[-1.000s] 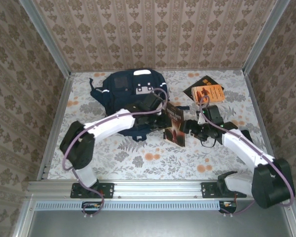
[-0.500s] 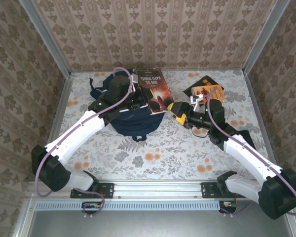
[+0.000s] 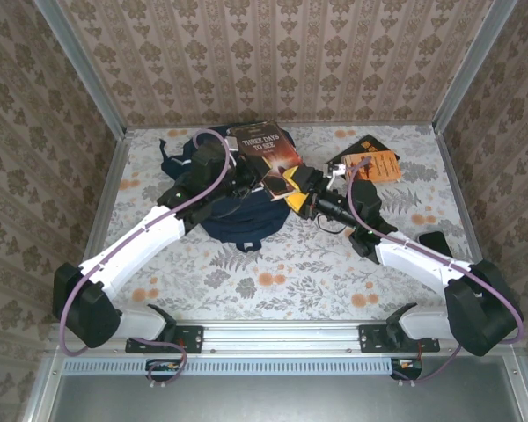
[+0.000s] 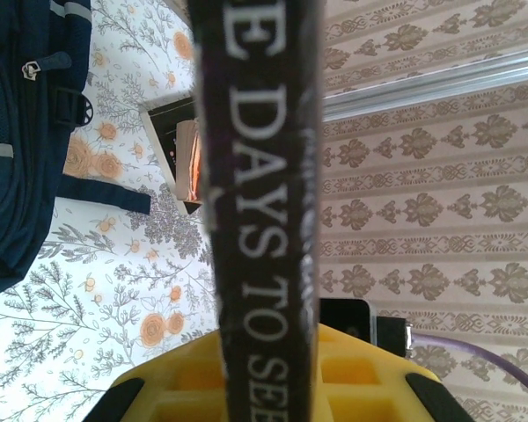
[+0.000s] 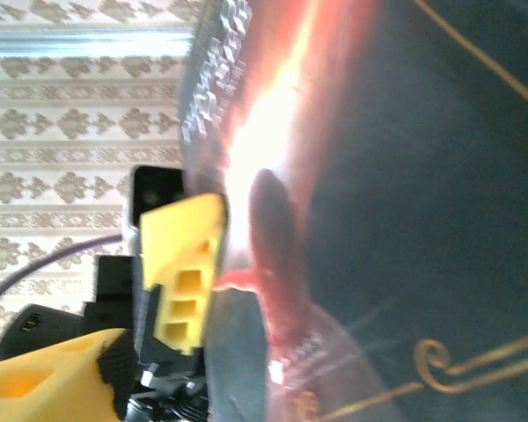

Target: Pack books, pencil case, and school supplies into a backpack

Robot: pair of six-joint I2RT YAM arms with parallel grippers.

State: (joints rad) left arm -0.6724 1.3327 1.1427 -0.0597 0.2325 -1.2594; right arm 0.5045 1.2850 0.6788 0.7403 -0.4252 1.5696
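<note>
Books lie in two places, and one of them is gripped. The left end effector is clenched on the dark reddish-brown book and holds it above the far right part of the backpack, front cover facing up. In the left wrist view the spine with its white title letters runs straight up between the two yellow fingers.

The right end effector hangs just right of the backpack, at the near right corner of the held book. Its yellow fingers stand apart with the edge of the held book between them. One finger is right against the cover, though I cannot tell whether it touches.

The backpack lies flat on the flowered surface, under the left arm. Well to the right of the backpack, near the back wall, the orange book rests on top of the black book.
</note>
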